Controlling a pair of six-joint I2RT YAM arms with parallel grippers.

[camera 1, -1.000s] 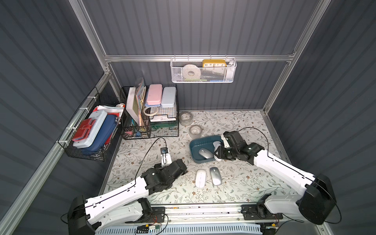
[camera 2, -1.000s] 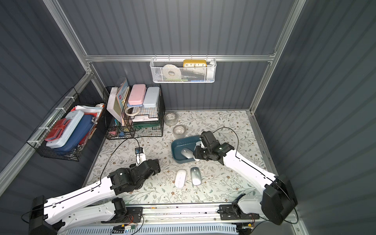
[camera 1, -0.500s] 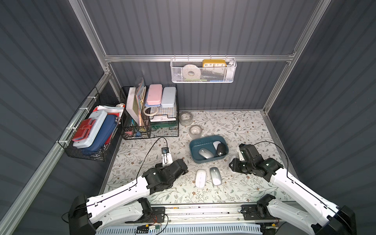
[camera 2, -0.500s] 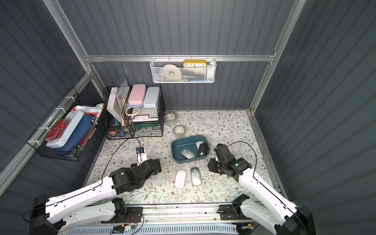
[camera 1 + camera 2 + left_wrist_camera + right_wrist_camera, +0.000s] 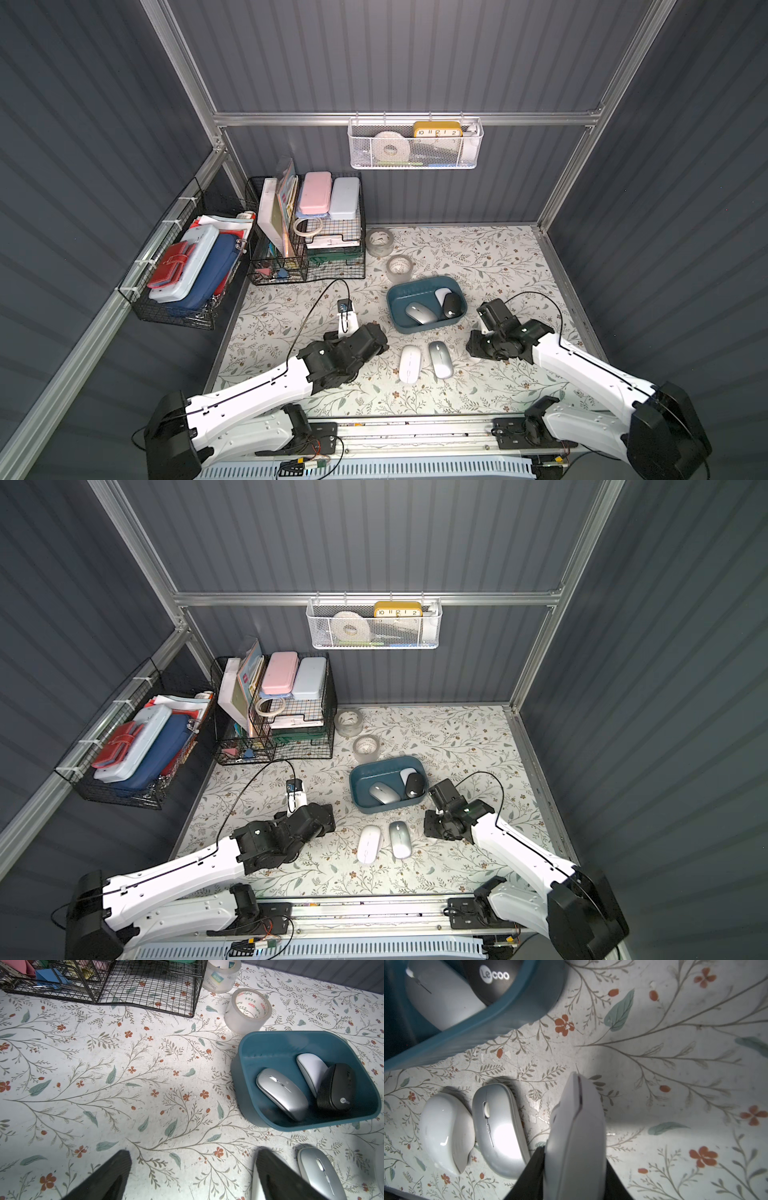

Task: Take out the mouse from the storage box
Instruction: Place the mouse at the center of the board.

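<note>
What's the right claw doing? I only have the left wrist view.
Observer: The right claw is shut on a white mouse.
Operator: Where is it versus the box?
Observer: In a top view it is outside the storage box, off its near right corner, next to the silver mouse on the mat.
Operator: My finger hides something beside that silver mouse.
Observer: A second white mouse, lying flat on the mat close against it.

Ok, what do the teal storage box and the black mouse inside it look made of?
storage box: seemingly moulded plastic; smooth solid walls, rounded corners, soft sheen.
black mouse: probably matte plastic; ribbed side, printed white logo, barely any glare. Whether it has a rubbery coating is unclear.
</note>
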